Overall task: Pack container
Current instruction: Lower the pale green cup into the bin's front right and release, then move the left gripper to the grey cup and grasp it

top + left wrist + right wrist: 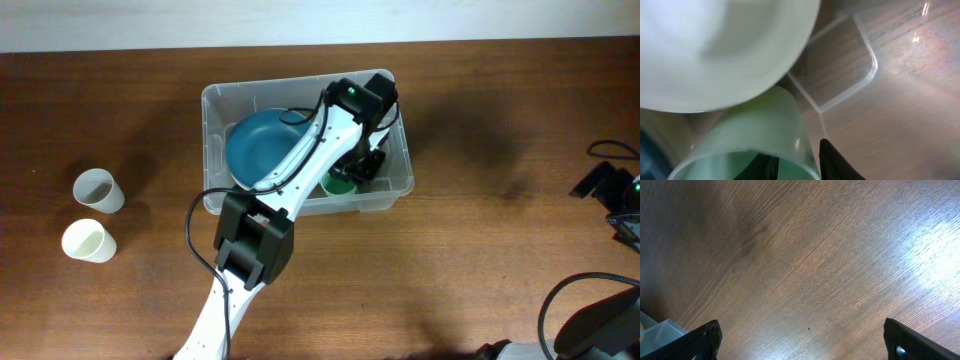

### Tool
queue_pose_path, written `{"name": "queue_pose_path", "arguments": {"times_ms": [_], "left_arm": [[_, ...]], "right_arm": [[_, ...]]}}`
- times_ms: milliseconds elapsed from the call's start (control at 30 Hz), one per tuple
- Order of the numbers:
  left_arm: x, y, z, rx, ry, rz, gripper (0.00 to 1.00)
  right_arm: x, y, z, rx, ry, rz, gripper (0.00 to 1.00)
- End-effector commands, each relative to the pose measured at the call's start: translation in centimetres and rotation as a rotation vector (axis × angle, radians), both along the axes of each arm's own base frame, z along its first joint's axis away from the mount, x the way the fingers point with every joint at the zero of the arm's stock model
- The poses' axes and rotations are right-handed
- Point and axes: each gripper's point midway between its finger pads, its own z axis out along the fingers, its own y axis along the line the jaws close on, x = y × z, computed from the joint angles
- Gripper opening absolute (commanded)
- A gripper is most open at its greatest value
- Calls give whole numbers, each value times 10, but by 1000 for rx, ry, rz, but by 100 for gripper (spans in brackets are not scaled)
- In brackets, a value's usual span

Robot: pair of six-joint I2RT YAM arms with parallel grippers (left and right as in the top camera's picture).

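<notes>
While the container (212,150) on the counter (480,120) holds a blue bowl (260,145) and green cup (755,135), two white cups (97,190) wait outside. The left end effector (797,161) is at the green cup's rim, but I cannot tell if it grips. The right end effector (805,342) is wide open.

Brown wood-grain table (480,250) with glare, pale strip (300,20) beyond its far edge.
</notes>
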Motion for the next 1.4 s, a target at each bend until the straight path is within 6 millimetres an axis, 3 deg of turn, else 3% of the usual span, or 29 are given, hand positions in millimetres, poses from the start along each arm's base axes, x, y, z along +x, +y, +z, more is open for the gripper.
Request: {"name": "queue_pose_path", "arguments": {"times_ms": [0,67,200,433,533,600,733,900,1000,1200,1367], "left_arm": [[30,10,36,-33,-111,17,31],[41,14,59,-64,-159,30,47],[55,25,104,-121,-249,65,95],[70,63,177,-198,-415,147,99],[82,106,205,-156,-506,300,99],[92,145,221,-111,-566,428,99],[101,216,239,-102,-601,615,99],[99,296,231,-83,-533,809,99],[82,344,201,-41,-397,920,99],[41,395,142,83,-164,1049,99],[21,422,106,138,-44,1118,99]], "right_arm": [[-1,0,5,-10,-14,1,99],[-1,0,5,-10,-14,1,99],[-1,0,5,-10,-14,1,99],[-1,0,5,-10,-14,1,99],[-1,0,5,-10,-14,1,99],[-1,0,5,-10,-14,1,99],[-1,0,5,-10,-14,1,99],[-1,0,5,-10,-14,1,99],[-1,0,5,-10,-14,1,99],[-1,0,5,-10,-14,1,99],[-1,0,5,-10,-14,1,99]]}}
